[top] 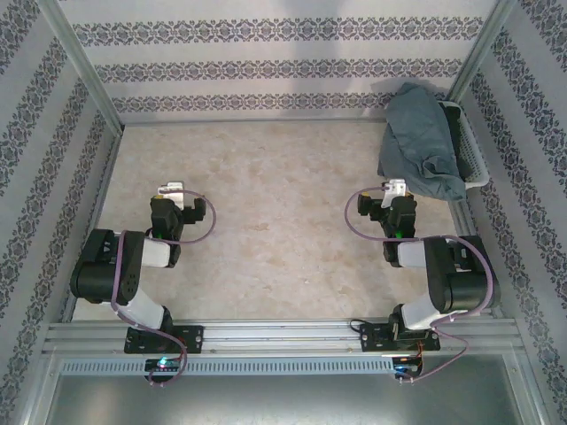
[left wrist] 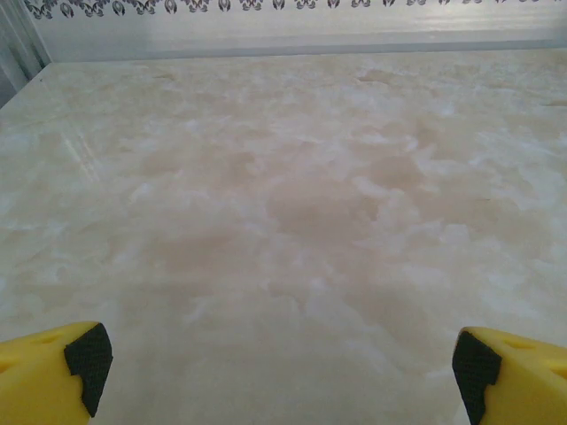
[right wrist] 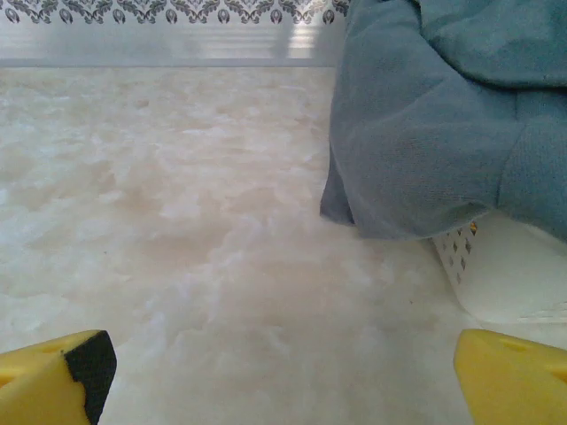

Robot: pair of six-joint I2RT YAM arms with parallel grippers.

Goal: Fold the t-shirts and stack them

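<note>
Worktop (top: 283, 177): pale marbled beige surface, patterned walls (top: 283, 53) on three sides, an aluminium rail (top: 283, 335) along the near edge where both arm bases are bolted.

T-shirts (top: 421, 142): slate blue-grey cloth in one crumpled heap at the far right corner. Not folded, not stacked. The heap sits in and over a white perforated basket (top: 476, 164) standing against the right wall. Seen from the right wrist, the cloth spills over the basket's near-left side and hangs down to the worktop, hiding most of that wall; a bare part of the basket shows below and right of the cloth. How many shirts are in the heap cannot be told.

Left pincer (left wrist: 279, 361): yellow fingers (left wrist: 53, 376) with black pads set wide apart, one at each lower corner of the left wrist view. Nothing between them, only bare worktop ahead. From above, the left arm is tucked back over the near-left part of the worktop, well apart from the cloth.

Right pincer (right wrist: 282, 361): fingers likewise spread wide, nothing held. It faces the far wall, with the heap ahead and to its right, near but not touching. From above, the right arm is tucked back at the near right, and the basket lies just beyond its wrist.
</note>
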